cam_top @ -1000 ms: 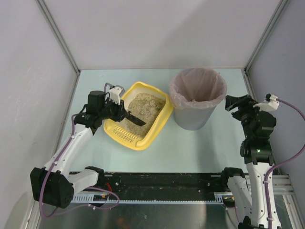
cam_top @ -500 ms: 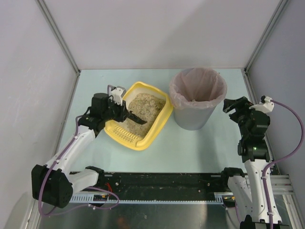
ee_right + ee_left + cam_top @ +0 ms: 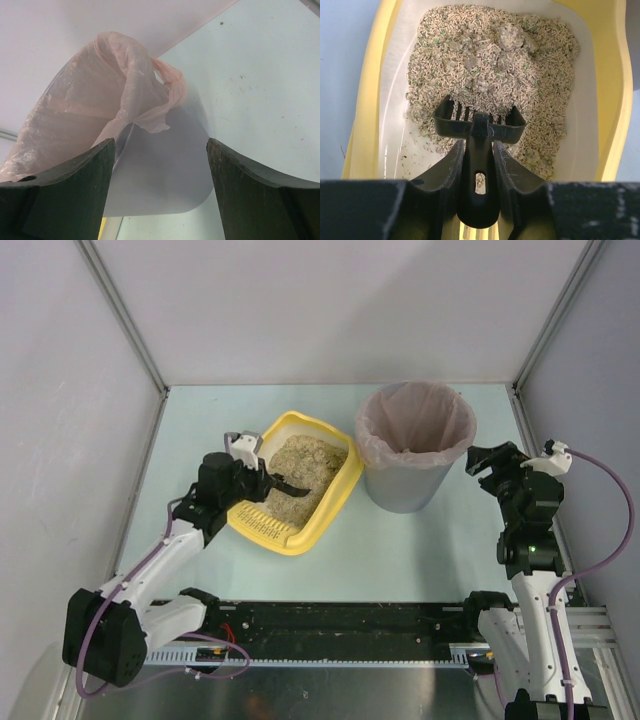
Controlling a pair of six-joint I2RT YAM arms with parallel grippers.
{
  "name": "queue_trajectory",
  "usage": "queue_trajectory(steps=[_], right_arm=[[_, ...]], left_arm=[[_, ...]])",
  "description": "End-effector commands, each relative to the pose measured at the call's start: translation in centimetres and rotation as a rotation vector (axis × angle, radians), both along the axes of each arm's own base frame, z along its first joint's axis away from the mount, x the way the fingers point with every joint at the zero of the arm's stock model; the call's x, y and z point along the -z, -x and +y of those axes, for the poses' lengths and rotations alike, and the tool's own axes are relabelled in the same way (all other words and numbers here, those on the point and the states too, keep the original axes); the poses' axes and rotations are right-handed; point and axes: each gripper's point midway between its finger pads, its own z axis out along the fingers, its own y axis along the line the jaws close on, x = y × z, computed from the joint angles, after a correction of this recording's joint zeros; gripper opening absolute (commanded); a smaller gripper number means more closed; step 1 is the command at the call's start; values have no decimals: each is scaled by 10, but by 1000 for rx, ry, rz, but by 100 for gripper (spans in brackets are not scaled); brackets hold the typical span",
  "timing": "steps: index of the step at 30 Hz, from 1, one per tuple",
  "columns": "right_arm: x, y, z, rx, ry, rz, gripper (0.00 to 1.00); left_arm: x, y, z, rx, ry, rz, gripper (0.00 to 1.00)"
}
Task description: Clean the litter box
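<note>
Left tool (image 3: 479, 150): pressed together on the handle of a black slotted scoop (image 3: 479, 122), which points into the tray from the lower left of the overhead view.
Right tool (image 3: 160, 150): spread wide with nothing between its fingers, hanging at the right of the overhead view near the bin's side.
Litter box (image 3: 612, 90): left of centre in the overhead view, flat on the table and lying diagonally, its slotted lip (image 3: 262, 525) toward the lower left.
Litter (image 3: 490, 65): beige pellets heaped along the middle, with bare pale floor along both sides. Greyish clumps (image 3: 512, 37) sit at the upper centre of the wrist view.
Scoop position: its basket mouth touches the near edge of the heap. I cannot tell whether anything is in it.
Handling, as a judgement: the thin plastic tray is probably light and a little flexible, and smooth enough to slide on the table when the scoop pushes. The litter is loose and will spill if the tray tips.
Where to hold: the raised yellow rim, best on a long side, kept level.
Bin (image 3: 405, 490): a grey round bin with a pinkish liner (image 3: 100, 90), open, just right of the tray.
Table (image 3: 400, 550): pale blue-green.
</note>
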Motion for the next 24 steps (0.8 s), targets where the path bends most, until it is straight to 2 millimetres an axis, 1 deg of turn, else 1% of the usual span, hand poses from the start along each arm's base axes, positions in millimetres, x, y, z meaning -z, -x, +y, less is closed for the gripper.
queue_trajectory(steps=[1, 2, 6, 19, 23, 24], right_arm=[[-15, -1, 3, -8, -12, -57, 79], [-15, -1, 3, -6, -10, -57, 79], [-17, 1, 2, -3, -13, -64, 79], [-25, 3, 10, -27, -37, -95, 79], [-27, 6, 11, -29, -37, -101, 79], [-28, 6, 11, -29, -40, -105, 79]], left_arm=[[38, 3, 13, -73, -32, 32, 0], [36, 0, 13, -73, -24, 4, 0], [42, 2, 11, -51, -11, -42, 0], [15, -3, 12, -66, 40, -200, 0], [4, -3, 8, -80, 110, -232, 0], [4, -2, 8, -84, 127, -230, 0]])
